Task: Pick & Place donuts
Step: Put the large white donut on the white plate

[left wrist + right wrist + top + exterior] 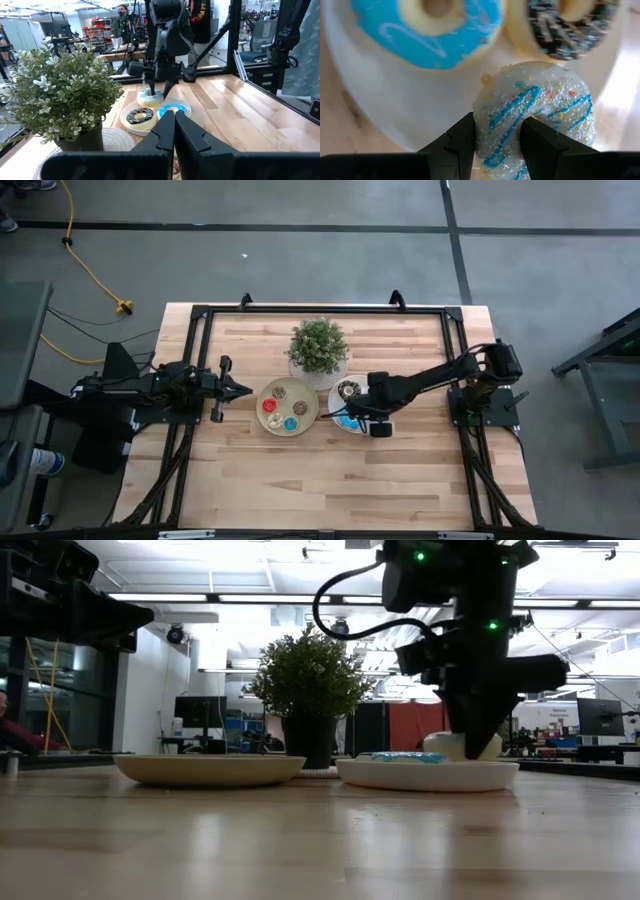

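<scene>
white donut (535, 117), between right gripper (496, 142) fingers

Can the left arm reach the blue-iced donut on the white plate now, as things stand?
Probably not easily. The left gripper waits shut beyond the tan plate, which lies between it and the white plate. The right gripper is working on the white donut beside the blue-iced one, crowding it.

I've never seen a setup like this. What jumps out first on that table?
The right end effector stands out: it reaches down over the round white plate at mid-table, its fingers astride the rim of a white donut with blue drizzle, beside a blue-iced donut and a dark chocolate one. Just behind the plates stands a leafy potted plant, and the left end effector waits beside the tan plate of small donuts.
</scene>
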Robot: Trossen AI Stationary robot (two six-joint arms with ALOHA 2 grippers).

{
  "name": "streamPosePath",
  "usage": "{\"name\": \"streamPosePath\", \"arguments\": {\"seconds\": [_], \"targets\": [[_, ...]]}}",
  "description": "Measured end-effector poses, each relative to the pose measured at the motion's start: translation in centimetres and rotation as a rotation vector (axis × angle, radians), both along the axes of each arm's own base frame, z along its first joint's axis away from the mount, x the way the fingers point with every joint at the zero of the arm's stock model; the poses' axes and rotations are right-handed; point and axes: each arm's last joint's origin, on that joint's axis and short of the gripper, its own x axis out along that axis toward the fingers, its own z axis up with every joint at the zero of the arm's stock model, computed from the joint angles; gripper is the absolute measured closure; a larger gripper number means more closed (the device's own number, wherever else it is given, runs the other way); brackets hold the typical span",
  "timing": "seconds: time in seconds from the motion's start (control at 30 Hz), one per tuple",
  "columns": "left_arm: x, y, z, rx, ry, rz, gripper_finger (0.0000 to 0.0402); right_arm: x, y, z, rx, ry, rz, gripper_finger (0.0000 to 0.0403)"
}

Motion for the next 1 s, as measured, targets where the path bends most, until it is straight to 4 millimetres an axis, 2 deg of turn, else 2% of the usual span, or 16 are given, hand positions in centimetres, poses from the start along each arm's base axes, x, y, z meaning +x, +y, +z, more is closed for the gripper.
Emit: {"name": "streamPosePath", "arguments": {"seconds": [0.3, 0.73, 0.87, 1.0], "targets": [[0.0, 0.0, 0.0, 0.000, 0.000, 0.000, 0.0401, -0.3, 0.5, -1.3, 0.029, -0.029, 0.017, 0.0270], [0.0, 0.0, 0.0, 0.000, 0.000, 0.000, 0.0401, 0.1, 0.6, -1.3, 0.042, -0.076, 0.018, 0.0267], [0.0, 0.0, 0.0, 0.000, -0.001, 0.000, 0.0401, 0.1, 0.6, -1.3, 0.047, -0.080, 0.018, 0.0252], [0.0, 0.0, 0.0, 0.000, 0.000, 0.000, 0.0401, 0.1, 0.7, -1.3, 0.073, -0.079, 0.019, 0.0220]]}}
